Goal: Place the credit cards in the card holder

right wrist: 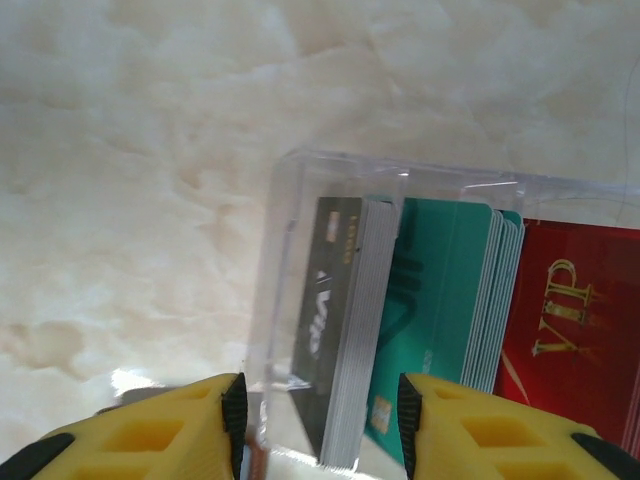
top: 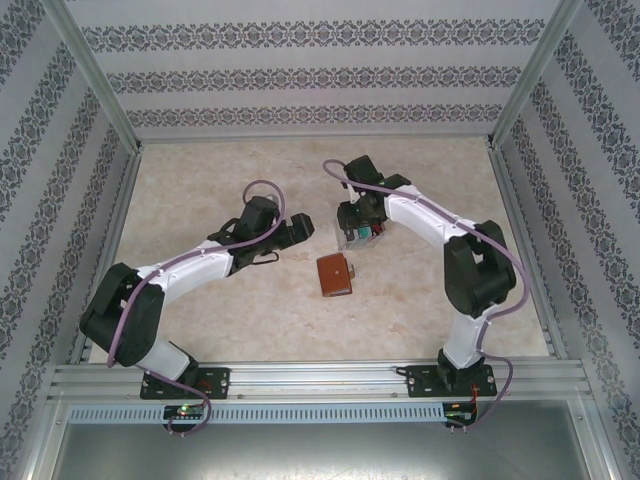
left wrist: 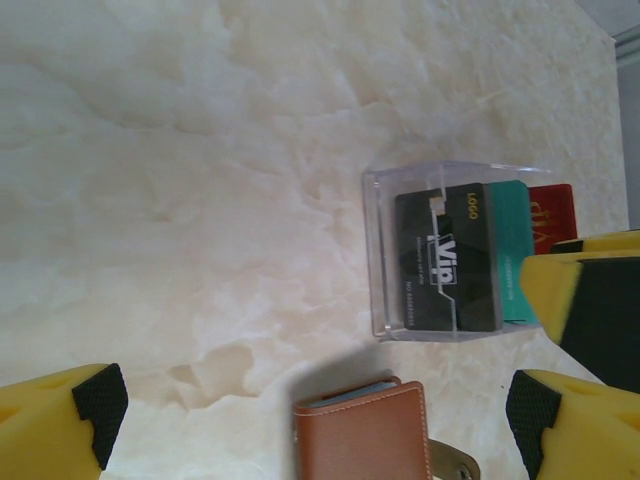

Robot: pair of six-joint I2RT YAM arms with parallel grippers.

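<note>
- Left gripper (left wrist: 315,415) is seen spread wide, with nothing grasped.
- Card holder (left wrist: 365,432) is found folded at bottom centre of the left wrist frame, flat on the table (left wrist: 180,200). It is framed between the left fingers, nearer the right-hand pad.
- Credit cards (right wrist: 450,260) are stood in a clear tray (right wrist: 290,200). In the right wrist frame, a dark grey stack (right wrist: 340,320) is seen at left, teal cards (right wrist: 440,330) in the middle and red cards (right wrist: 570,330) at right.
- Right gripper (right wrist: 320,415) is set half open at the tray's lower edge. The dark grey stack is straddled by its pads, gaps are seen on both sides, and nothing is clamped.
- In the top view, the tray is placed just above the card holder and apart from it.
</note>
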